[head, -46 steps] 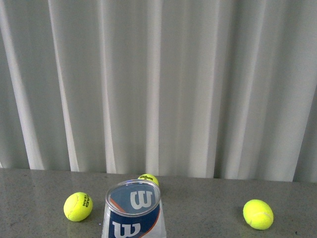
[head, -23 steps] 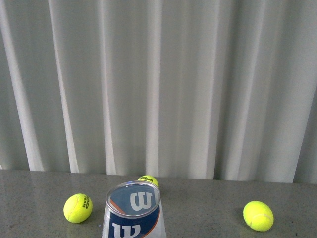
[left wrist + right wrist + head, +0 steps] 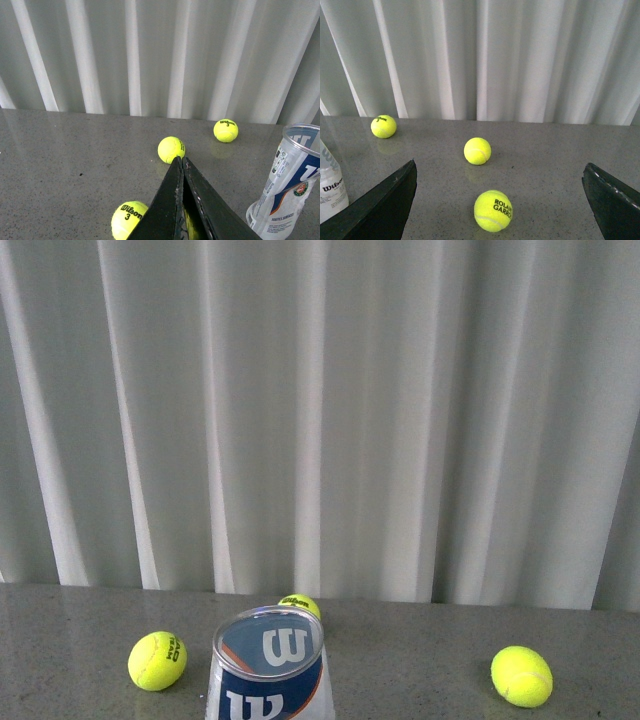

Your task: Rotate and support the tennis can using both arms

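- Clearly we hold nothing yet: our left gripper (image 3: 182, 165) has its jaws pressed together on nothing, and our right gripper (image 3: 500, 200) has its jaws spread wide apart, also empty.
- The tennis can (image 3: 268, 665) stands upright on the worktop (image 3: 420, 660), close in front of us and a little left of centre; neither gripper touches it.
- We judge tipping as the main risk: the can is tall, clear and looks empty, so a push from one gripper before the other supports it may knock it over and send it rolling.
- Our left gripper must open first; if it arrives closed, it will only shove the can (image 3: 290, 180).
- Loose balls crowd the approach: one ball (image 3: 129, 219) lies just beside our left gripper, another (image 3: 493, 210) sits between our right jaws. Sweeping either could send it into the can.
- Smooth plastic may slip in the jaws during rotation.
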Motion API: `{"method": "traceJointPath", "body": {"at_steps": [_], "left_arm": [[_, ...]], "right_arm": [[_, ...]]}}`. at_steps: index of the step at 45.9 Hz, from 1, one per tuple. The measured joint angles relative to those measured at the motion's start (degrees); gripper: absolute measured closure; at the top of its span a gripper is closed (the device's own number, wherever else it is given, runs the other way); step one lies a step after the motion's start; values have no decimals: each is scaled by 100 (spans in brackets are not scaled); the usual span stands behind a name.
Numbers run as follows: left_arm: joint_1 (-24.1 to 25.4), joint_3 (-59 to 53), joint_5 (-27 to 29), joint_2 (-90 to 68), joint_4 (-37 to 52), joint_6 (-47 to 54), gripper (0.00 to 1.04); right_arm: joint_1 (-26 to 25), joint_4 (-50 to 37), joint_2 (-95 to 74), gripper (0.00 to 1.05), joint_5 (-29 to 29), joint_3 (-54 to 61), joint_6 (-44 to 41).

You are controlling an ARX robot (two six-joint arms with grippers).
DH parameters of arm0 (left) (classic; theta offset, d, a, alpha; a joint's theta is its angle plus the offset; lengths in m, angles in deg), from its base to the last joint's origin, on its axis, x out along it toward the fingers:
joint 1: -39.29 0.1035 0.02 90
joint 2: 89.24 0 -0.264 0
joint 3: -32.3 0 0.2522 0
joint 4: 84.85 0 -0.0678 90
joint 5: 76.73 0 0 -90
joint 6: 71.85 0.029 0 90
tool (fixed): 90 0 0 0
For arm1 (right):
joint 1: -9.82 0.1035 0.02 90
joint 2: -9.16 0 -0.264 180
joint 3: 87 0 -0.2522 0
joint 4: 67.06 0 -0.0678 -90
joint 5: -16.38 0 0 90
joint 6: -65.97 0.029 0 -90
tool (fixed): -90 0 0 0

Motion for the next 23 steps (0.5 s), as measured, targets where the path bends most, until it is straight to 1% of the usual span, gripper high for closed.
{"method": "traceJointPath", "body": {"at_steps": [15, 17, 19, 23], "left_arm": [[0, 0, 0, 518, -516, 0, 101], [0, 2, 7, 813, -890, 2, 101], [0, 2, -4, 1244, -1447, 0, 101], [0, 2, -7, 1495, -1512, 0, 101]], "right_arm": [[0, 0, 0, 7, 0, 0, 0], [0, 0, 0, 7, 2, 0, 0], [0, 0, 0, 7, 0, 0, 0], [0, 0, 0, 7, 2, 0, 0]]}}
